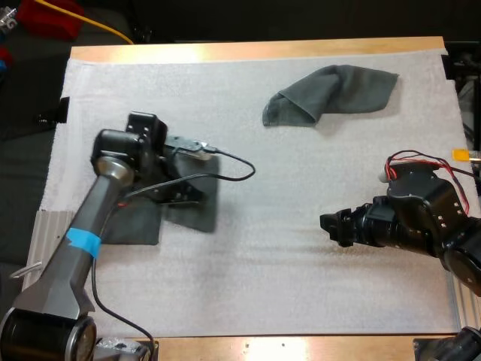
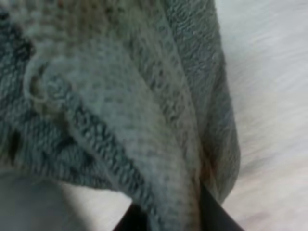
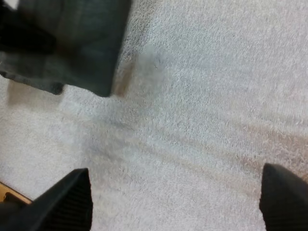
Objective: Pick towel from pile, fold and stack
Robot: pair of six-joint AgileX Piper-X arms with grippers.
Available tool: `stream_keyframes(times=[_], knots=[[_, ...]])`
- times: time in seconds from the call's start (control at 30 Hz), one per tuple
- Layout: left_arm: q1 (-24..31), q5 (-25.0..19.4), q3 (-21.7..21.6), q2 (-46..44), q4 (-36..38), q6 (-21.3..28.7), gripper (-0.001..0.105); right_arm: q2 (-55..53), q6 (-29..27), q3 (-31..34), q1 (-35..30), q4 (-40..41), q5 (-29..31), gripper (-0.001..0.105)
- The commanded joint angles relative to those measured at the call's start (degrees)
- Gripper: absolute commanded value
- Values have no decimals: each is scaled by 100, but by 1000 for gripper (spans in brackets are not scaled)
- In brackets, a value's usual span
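Left claw point(image 1: 184, 194) pinches the towel point(image 1: 200, 215) beneath it.

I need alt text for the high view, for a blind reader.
The left gripper holds up a drooping towel over the left of the white mat; right gripper hovers open over bare mat; a crumpled towel lies farther off.
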Motion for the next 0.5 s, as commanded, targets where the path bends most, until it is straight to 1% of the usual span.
stream_keyframes(times=[0.0,0.07,0.17,0.23,0.47], knots=[[82,-326,-76,-77,256,93,4,-57,-15,-32,4,-6,-37,70],[244,-581,-127,-85,446,131,4,-57,-15,-32,4,-6,-37,70],[481,-829,-127,-98,652,229,4,-57,-15,-32,4,-6,-37,70],[632,-968,-127,-97,654,237,4,-57,-15,-32,4,-6,-37,70],[1088,-1025,-127,-97,459,245,4,-57,-15,-32,4,-6,-37,70]])
